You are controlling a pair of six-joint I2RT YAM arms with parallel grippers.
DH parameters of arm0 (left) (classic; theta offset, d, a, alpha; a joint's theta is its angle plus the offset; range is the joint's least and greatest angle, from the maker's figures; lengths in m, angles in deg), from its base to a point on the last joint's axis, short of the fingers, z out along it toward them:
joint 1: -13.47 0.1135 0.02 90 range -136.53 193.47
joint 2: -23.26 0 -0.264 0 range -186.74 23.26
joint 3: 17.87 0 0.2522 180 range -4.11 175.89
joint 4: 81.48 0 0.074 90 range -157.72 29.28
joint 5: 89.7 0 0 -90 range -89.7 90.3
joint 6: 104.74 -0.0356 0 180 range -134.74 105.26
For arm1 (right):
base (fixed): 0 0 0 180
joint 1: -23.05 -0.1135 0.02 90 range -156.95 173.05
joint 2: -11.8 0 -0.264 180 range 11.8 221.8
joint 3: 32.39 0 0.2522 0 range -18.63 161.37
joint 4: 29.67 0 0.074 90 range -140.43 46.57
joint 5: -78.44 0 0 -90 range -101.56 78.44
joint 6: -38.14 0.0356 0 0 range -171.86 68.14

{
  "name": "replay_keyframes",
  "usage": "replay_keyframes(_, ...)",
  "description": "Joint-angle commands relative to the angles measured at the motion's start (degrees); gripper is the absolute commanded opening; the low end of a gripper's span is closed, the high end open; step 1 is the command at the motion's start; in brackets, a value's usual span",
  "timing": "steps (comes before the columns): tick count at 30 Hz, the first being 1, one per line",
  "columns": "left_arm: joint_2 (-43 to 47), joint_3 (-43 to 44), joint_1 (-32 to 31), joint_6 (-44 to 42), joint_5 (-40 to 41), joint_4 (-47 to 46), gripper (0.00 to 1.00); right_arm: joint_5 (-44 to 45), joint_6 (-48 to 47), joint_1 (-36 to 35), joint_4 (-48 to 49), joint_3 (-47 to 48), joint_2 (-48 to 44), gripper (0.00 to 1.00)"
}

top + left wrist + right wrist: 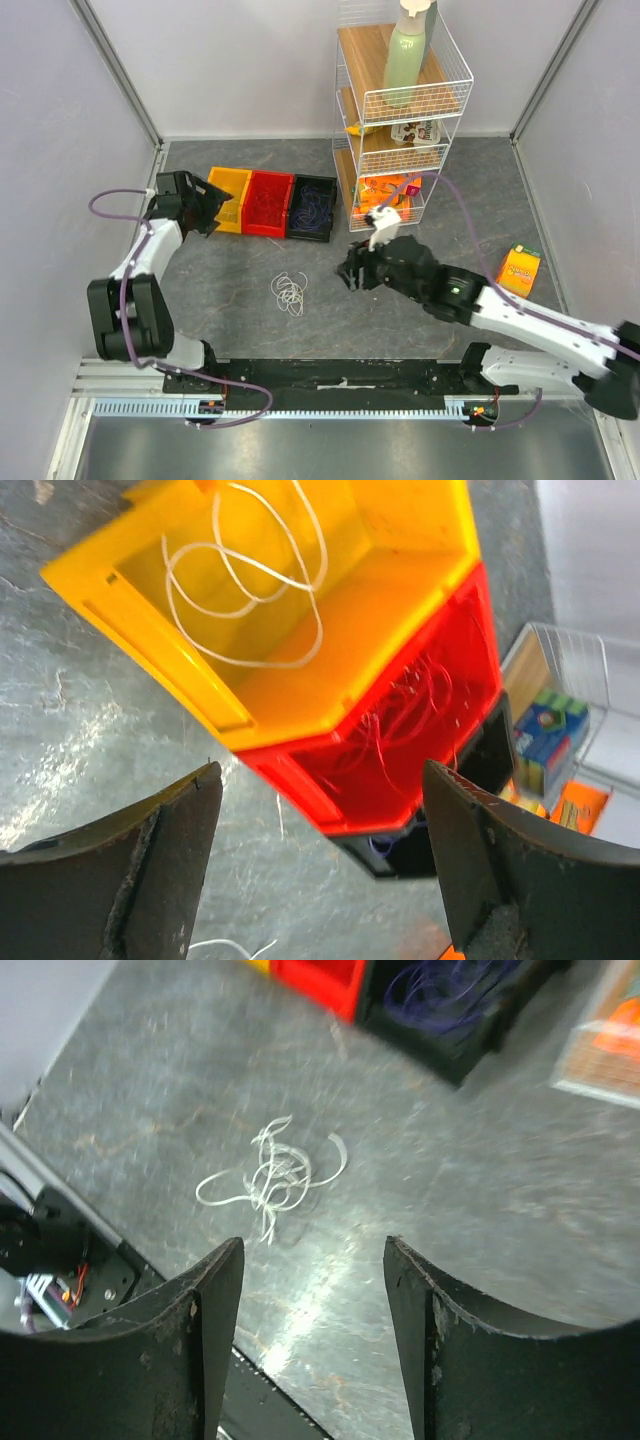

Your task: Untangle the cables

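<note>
A loose clump of white cable [289,293] lies on the grey table and shows in the right wrist view [272,1175]. A white cable [240,575] lies in the yellow bin [228,197], red cables [420,695] in the red bin [269,202], purplish cables [313,205] in the black bin [312,208]. My left gripper [213,203] is open and empty at the yellow bin's near left corner [320,780]. My right gripper [352,272] is open and empty, right of the white clump [312,1245].
A white wire shelf rack [395,110] with a green bottle [407,55] and packets stands at the back right. An orange box [519,269] lies on the table at the right. A black rail [340,375] runs along the near edge.
</note>
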Motion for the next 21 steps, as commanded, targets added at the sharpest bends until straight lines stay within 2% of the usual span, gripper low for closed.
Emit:
replay_keyframes(1,11.51,-4.96,-3.35,-8.09,-1.23,0.55,0.87,-13.45,4.66,-0.23,13.62,-2.8,9.88,0.65)
replay_keyframes(4,19.07,-11.81,-11.95,-13.38,2.02,2.84,0.8,-17.94,5.81,-0.58,19.6,-3.42,17.18,0.63)
replay_keyframes(7,23.47,-19.03,-22.22,-14.62,2.56,3.81,0.73,-19.88,6.42,-0.76,23.9,-2.63,22.9,0.63)
replay_keyframes(10,26.2,-22.11,-29.01,-13.57,2.3,5.05,0.72,-21.11,6.34,-0.76,26.11,-0.96,27.48,0.63)
replay_keyframes(15,32.44,-25.45,-31.84,-13.92,-0.95,3.37,0.76,-23.66,5.46,-0.93,30.49,-1.74,32.23,0.57)
replay_keyframes(21,35.26,-29.32,-31.93,-12.86,-7.28,0.74,0.77,-26.48,3.97,-1.29,40.0,-5.35,36.18,0.56)
